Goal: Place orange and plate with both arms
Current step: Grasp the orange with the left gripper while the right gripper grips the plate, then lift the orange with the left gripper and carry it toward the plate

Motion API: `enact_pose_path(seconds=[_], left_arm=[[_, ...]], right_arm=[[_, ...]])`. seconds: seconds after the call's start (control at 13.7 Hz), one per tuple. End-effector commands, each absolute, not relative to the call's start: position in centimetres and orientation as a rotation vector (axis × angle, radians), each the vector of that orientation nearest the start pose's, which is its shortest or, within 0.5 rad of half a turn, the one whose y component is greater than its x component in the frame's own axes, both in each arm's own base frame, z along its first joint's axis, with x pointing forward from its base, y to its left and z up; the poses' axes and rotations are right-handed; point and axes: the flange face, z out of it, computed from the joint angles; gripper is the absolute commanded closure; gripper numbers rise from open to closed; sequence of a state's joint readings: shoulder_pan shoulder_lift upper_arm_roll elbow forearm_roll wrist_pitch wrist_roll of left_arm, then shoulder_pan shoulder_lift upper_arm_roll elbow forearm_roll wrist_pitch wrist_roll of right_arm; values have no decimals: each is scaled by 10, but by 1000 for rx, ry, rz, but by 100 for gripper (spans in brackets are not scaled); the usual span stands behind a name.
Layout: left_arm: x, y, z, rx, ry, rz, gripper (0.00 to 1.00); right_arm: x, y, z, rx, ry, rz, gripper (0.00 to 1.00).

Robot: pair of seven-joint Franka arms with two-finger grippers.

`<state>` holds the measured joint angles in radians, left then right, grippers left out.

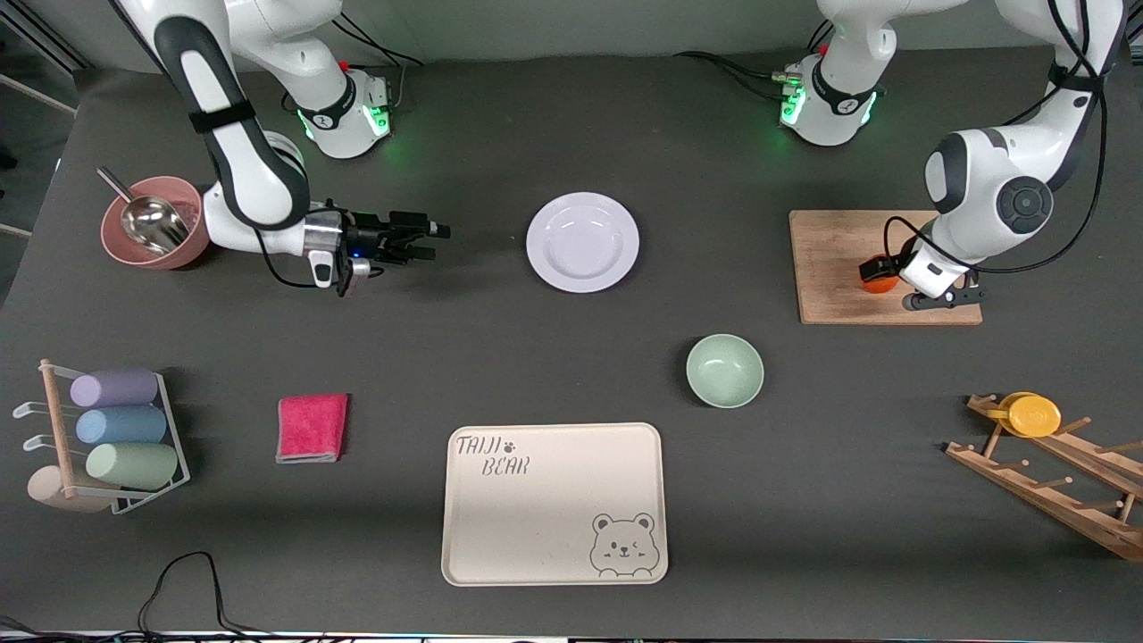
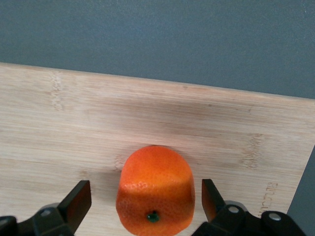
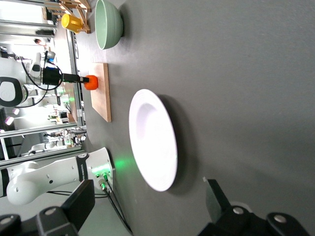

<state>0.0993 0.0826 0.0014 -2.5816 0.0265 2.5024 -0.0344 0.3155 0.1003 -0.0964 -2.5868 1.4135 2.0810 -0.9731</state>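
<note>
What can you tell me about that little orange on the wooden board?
The orange is small, round and bright, with dimpled peel and a dark green stem spot. It sits on the pale wooden cutting board toward the left arm's end of the table. The left hand is down around it, open, one finger on each side with gaps showing, so nothing but the board touches it.

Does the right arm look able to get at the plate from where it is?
Probably yes: the right gripper is open and faces the plate, with only bare table between.
</note>
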Motion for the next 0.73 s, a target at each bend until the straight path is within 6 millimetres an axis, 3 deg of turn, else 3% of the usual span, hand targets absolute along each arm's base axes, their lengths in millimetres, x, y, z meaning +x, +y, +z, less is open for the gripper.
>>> enact_pose_path(seconds=[0.0, 0.15, 0.66], left_arm=[[424, 40, 215, -3128, -163, 246, 3], [425, 41, 216, -3128, -168, 236, 100], [431, 30, 226, -3135, -163, 224, 100]], right_arm=[[380, 137, 168, -2067, -36, 54, 0], [371, 139, 146, -2027, -24, 46, 0], [353, 142, 111, -1952, -26, 64, 0]])
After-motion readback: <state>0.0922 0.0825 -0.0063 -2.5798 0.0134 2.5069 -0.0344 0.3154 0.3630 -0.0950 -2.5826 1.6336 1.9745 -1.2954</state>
